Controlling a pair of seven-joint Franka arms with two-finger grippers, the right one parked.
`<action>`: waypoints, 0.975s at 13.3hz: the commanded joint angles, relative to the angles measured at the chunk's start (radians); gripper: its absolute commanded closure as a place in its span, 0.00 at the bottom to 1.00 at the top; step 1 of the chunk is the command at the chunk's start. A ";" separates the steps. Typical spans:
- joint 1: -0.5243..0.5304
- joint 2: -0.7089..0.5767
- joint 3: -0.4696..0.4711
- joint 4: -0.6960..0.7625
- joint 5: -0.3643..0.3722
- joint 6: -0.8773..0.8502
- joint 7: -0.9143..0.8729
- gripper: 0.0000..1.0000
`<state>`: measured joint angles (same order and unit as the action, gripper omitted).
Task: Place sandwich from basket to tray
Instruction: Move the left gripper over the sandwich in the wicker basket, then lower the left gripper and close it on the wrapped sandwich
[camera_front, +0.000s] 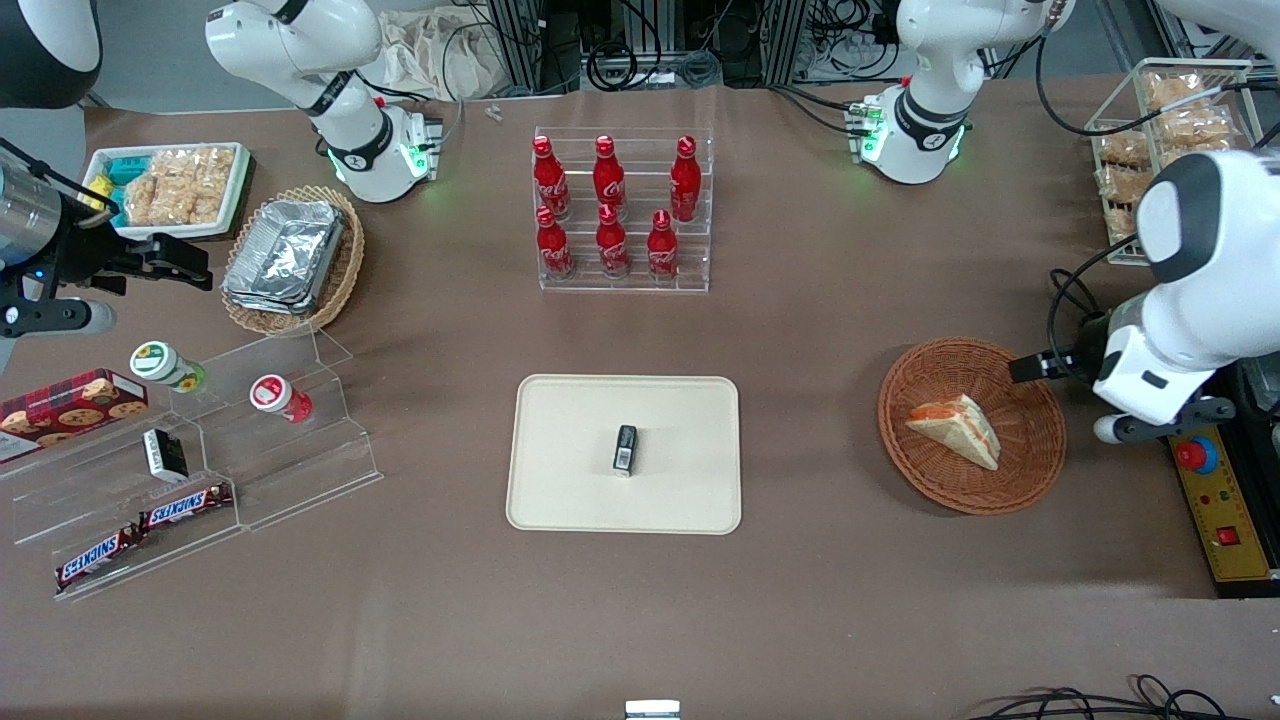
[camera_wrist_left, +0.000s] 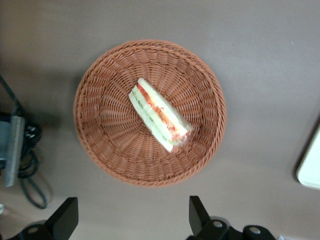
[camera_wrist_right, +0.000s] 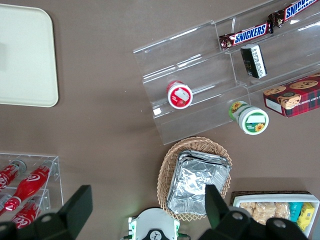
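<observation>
1. Front view: the tray is sitting mid-table well back from the front edge, carrying a small dark packet.
2. The basket is lying toward the working arm's end.
3. The sandwich is resting in the basket.
4. The gripper is hovering above the basket's rim, fingers apart.

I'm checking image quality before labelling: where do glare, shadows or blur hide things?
Front view: foil trays glare; the basket casts a soft shadow toward the tray. Left wrist view: sandwich sharp, evenly lit; the open gripper hangs above the table beside the basket, its fingers dark silhouettes.
</observation>
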<state>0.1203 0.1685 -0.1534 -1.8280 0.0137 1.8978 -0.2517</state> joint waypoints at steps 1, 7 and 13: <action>0.004 -0.009 -0.006 -0.083 0.002 0.067 -0.138 0.01; 0.005 0.037 -0.009 -0.211 -0.020 0.317 -0.677 0.03; 0.005 0.123 -0.008 -0.223 -0.021 0.467 -0.948 0.04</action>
<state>0.1202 0.2780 -0.1558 -2.0287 -0.0010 2.3007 -1.1346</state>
